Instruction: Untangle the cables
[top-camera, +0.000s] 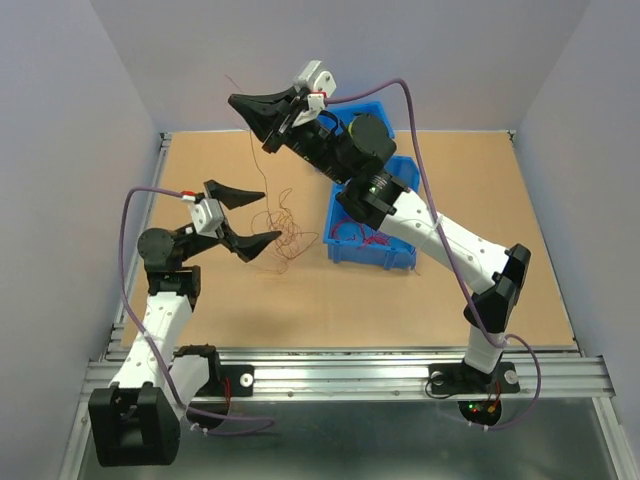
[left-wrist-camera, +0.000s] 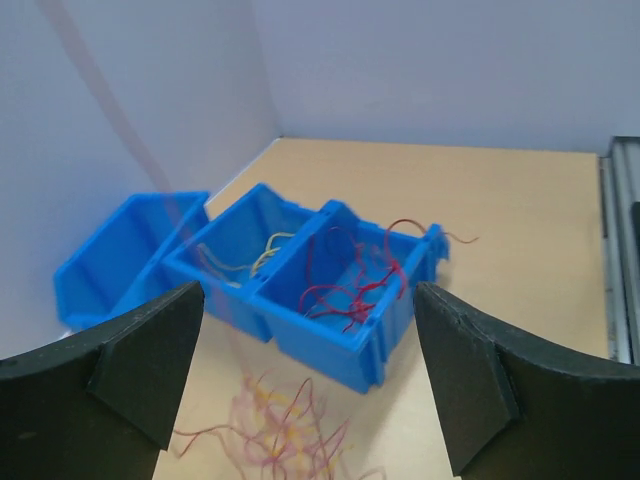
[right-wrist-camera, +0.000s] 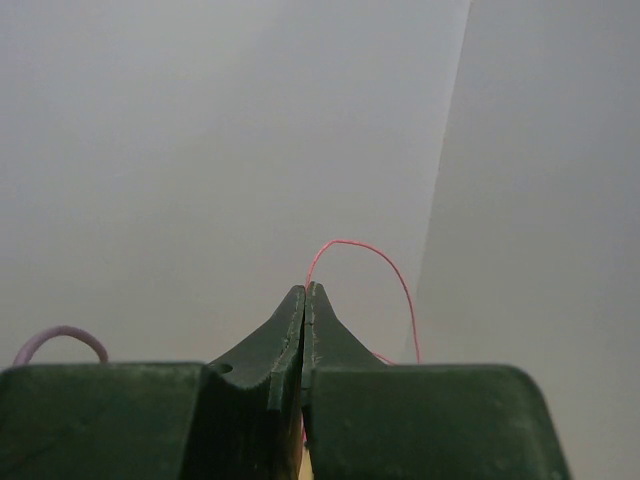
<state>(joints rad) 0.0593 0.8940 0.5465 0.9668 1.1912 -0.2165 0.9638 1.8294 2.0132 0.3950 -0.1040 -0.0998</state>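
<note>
- Red wire (right-wrist-camera: 365, 250): one hair-fine strand is pinched between the fully closed jaws of the right gripper (right-wrist-camera: 305, 292). In the right wrist view it arcs out just above the tips, at centre frame.
- In the top view this gripper is held high at upper centre, well above the table (top-camera: 420, 310).
- The strand trails down from it toward the tangle. Whether its lower end is free cannot be told.
- Tangle of cables (top-camera: 285, 228): a loose knot of red, orange and yellow loops lying on the table at centre frame, just left of the blue bins (left-wrist-camera: 330, 350).
- Left gripper (top-camera: 270, 215): jaws spread wide and holding nothing, beside the tangle on its left.
- Bins: one holds red strands and the next holds yellowish ones.
- Step in hand (judged): drawing a single red strand out of the knot.
- Next move (judged): the tail must come clear of the tangle without dragging other loops.
- The open left gripper is placed to pin or steady the knot if it rises.
- Once free, the strand likely belongs in the bin with the red strands.
</note>
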